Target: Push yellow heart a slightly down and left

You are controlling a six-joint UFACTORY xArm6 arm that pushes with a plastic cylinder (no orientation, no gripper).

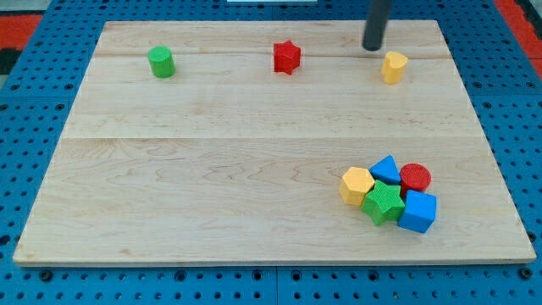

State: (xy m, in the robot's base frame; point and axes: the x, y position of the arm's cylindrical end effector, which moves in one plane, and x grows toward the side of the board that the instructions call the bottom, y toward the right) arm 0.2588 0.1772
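Surface (254, 144) lies bare below-left of yellow heart (394, 66); red star (287, 57) well left; tip (373, 47) just above-left. Heart's pointing undetermined. Gripper seen.

1. My tip (373, 48) is up at the worktop's (212, 152) top edge, just beside the yellow heart (394, 67), on its upper left.
2. Along the top: green cylinder (161, 62) left, red star (287, 58) middle, heart right.
3. Bottom right, a tight cluster: yellow hexagon (356, 185) left, blue triangle (386, 169) and red cylinder (415, 177) on top, green star (384, 202) and blue cube (417, 211) below.
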